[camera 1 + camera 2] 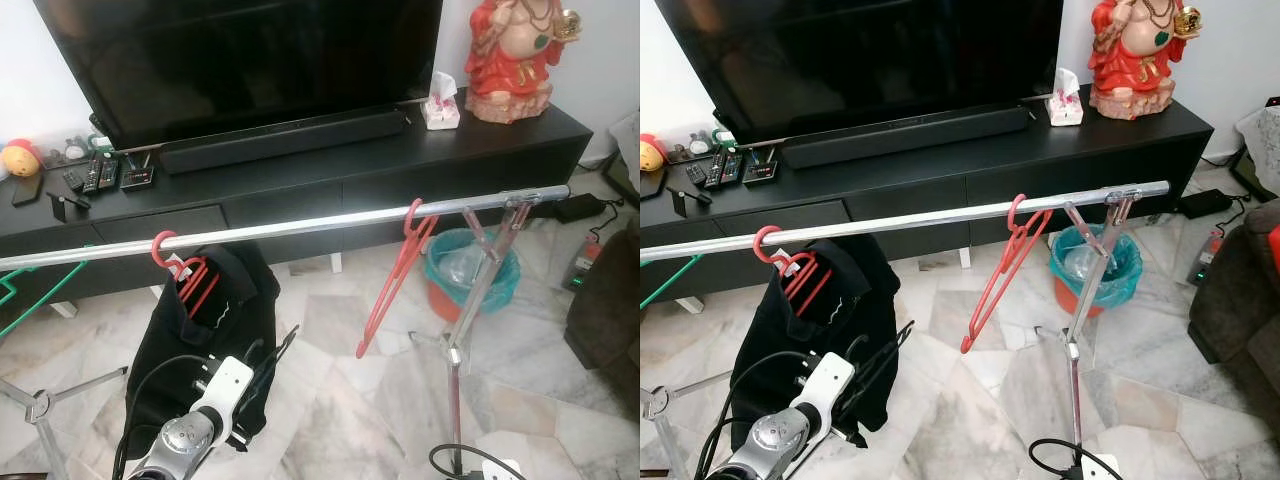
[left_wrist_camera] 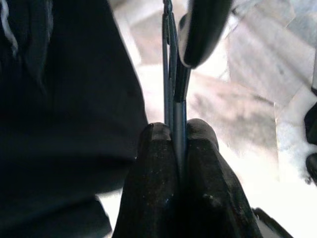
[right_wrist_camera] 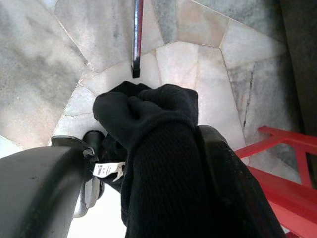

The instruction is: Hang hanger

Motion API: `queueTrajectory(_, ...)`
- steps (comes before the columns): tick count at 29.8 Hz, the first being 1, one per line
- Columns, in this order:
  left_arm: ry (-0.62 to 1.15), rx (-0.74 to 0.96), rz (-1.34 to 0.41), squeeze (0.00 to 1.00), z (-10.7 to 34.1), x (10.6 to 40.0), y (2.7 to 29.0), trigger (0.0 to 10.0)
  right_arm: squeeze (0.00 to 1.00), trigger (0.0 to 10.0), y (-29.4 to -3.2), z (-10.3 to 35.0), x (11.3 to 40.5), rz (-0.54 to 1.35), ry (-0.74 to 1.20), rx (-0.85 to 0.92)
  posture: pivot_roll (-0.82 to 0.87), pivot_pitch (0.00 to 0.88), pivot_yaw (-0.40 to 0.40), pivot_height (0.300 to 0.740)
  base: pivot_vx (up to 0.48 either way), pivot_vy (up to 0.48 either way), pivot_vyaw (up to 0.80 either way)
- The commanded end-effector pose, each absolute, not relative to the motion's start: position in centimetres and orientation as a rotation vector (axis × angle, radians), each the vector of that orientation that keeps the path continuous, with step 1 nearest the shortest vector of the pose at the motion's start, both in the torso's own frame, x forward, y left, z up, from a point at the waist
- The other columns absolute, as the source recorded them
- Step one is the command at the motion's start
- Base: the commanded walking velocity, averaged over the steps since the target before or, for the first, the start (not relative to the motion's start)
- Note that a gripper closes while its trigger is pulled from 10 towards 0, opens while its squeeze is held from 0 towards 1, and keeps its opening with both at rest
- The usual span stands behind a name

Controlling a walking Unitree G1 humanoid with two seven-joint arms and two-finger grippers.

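Note:
A silver rail [image 1: 300, 226] runs across in front of me. On its left part hangs a red hanger [image 1: 185, 272] carrying a black garment [image 1: 200, 340]. Further right an empty red hanger [image 1: 395, 275] dangles tilted from the rail. Below the rail, my left gripper [image 1: 288, 342] is low beside the black garment, shut on a thin dark hanger [image 2: 171, 74]. My right gripper [image 3: 148, 163] hangs low over the marble floor, open around a bunch of black knit cloth [image 3: 163, 148] with a white tag; another red hanger [image 3: 282, 193] lies beside it.
The rail's folding stand [image 1: 480, 290] stands at the right, with a teal-lined bin [image 1: 470, 268] behind it. A black TV cabinet [image 1: 400, 170] with a TV sits beyond the rail. A dark sofa [image 1: 605, 300] is at the right, a green hanger [image 1: 20, 300] at the far left.

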State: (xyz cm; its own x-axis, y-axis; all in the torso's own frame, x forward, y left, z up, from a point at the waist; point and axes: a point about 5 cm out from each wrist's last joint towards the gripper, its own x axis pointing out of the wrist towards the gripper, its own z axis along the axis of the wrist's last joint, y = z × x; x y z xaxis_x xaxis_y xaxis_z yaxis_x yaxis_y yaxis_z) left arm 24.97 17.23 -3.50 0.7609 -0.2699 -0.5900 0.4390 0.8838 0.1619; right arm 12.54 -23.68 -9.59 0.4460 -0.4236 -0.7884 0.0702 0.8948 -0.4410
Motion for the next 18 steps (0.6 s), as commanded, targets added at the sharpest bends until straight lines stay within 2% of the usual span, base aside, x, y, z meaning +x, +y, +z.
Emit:
queueTrajectory(1,0.726,0.215,-0.271,0.0,-5.1,23.1,18.9,10.0,0.0,10.0,-23.3,-9.8,12.4,-0.297,1.083,-0.37,-0.07,0.0,0.093,0.74,0.0,0.0,0.0)
queueTrajectory(7,0.858,0.163,-0.176,0.0,-6.9,20.2,20.0,10.0,0.0,10.0,-23.4,-9.8,12.2,-0.303,1.086,-0.367,-0.07,0.0,0.092,0.74,0.0,0.0,0.0)
queueTrajectory(18,0.904,0.117,-0.118,0.0,-7.7,18.7,20.7,10.0,0.0,10.0,-23.5,-9.8,12.0,-0.303,1.091,-0.371,-0.07,0.0,0.085,0.74,0.0,0.0,0.0)
